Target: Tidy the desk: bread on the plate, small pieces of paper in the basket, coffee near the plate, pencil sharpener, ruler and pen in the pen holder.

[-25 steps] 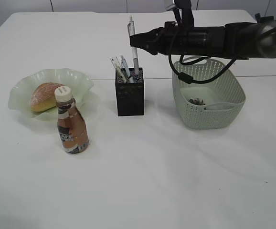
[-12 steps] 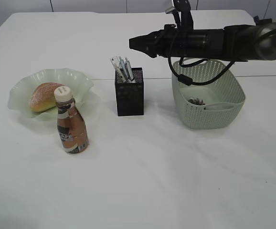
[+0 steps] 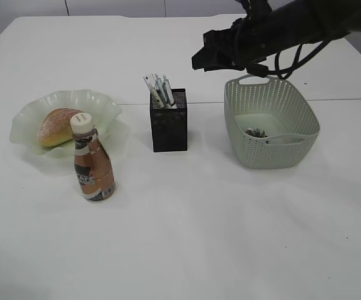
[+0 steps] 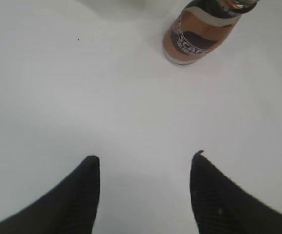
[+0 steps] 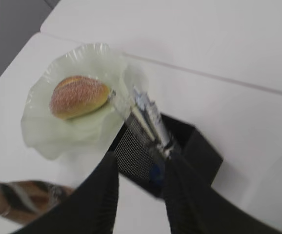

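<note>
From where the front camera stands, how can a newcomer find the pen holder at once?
Look at the middle of the white table, between the pale green plate and the green basket. The pen holder is the only black item there, a square mesh cup with pens sticking out.

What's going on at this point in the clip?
A desk tidy-up looks nearly done. The right gripper hangs open and empty above the pen holder, which already holds the pens. The bread lies on the plate, with the coffee bottle beside it. The left gripper hovers open over bare table.
</note>
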Tool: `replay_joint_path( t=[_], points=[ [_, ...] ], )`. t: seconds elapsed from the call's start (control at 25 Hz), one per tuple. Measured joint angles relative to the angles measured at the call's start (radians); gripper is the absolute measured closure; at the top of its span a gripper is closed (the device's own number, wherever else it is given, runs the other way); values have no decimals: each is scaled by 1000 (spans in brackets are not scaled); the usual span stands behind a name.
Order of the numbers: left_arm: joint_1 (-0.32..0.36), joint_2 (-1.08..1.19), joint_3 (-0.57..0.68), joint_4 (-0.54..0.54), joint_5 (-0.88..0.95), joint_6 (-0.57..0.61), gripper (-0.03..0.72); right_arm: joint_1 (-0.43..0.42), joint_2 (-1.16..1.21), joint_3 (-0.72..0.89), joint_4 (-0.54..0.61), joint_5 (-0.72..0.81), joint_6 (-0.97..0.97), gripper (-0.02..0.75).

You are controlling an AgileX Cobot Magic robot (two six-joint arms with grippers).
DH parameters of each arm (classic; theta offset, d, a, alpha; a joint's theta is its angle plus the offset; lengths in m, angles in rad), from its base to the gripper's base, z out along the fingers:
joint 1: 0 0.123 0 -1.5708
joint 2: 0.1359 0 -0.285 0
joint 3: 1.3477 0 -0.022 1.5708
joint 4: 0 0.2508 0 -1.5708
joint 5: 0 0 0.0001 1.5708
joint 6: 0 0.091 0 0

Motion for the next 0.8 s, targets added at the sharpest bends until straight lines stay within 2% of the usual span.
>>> replay_joint_path(
  t=[0.16,0.24,0.44,0.52,0.6,0.8],
  points=[
    [0,0,0,0,-14,0,255,0,-69,0,-243,164,326,498],
    [0,0,0,0,-13,0,255,0,-100,0,-358,227,424,498],
    [0,0,0,16,-13,1,255,0,-167,0,-781,356,670,498],
    [0,0,0,16,-13,1,255,-3,-190,4,-906,408,714,498],
    [0,0,0,18,-13,1,255,-12,-219,33,-966,439,734,498],
    [0,0,0,20,-5,1,255,-30,-363,243,-993,397,747,498]
  ],
)
